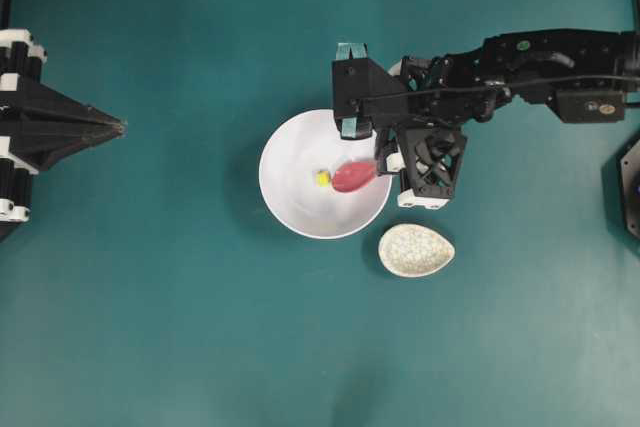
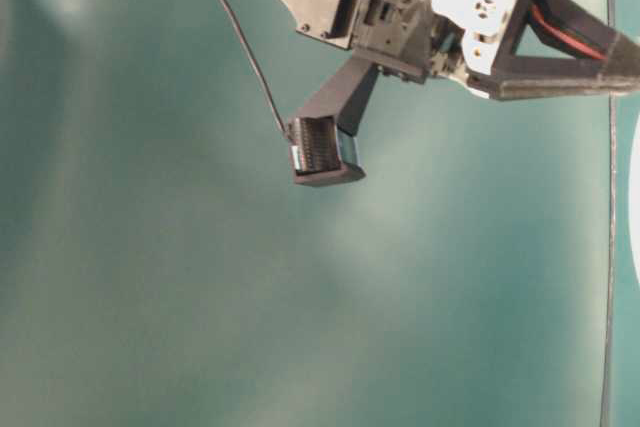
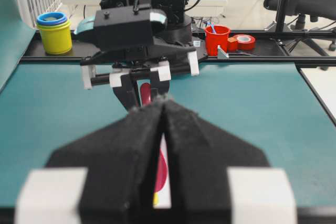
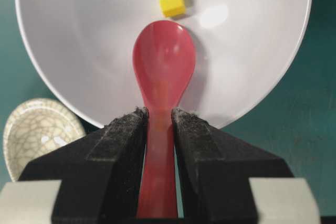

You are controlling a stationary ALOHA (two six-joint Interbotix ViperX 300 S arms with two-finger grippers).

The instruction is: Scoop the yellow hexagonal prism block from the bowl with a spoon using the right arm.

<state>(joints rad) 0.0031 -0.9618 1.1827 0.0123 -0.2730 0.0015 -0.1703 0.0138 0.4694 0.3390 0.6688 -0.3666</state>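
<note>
Clearly, going from left to right, we see the idle left gripper [image 1: 118,127] pressed together, then the tiny yellow hexagonal prism block [image 4: 172,2] lying in the large white bowl [image 4: 63,72], just beyond the scoop's tip. We judge the block light and prone to skidding on the slick surface, while our right gripper [image 4: 159,121] pinches the stiff, glossy pink-red spoon [image 4: 163,61] by its handle, a sound place to hold.

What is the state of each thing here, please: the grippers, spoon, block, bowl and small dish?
right gripper: shut on the spoon's handle
spoon: held, scoop inside the bowl, empty, just short of the block
yellow hexagonal prism block: loose on the bowl's floor, not scooped
bowl: upright on the table
speckled dish: empty, beside the bowl
left gripper: shut, holding nothing
</note>
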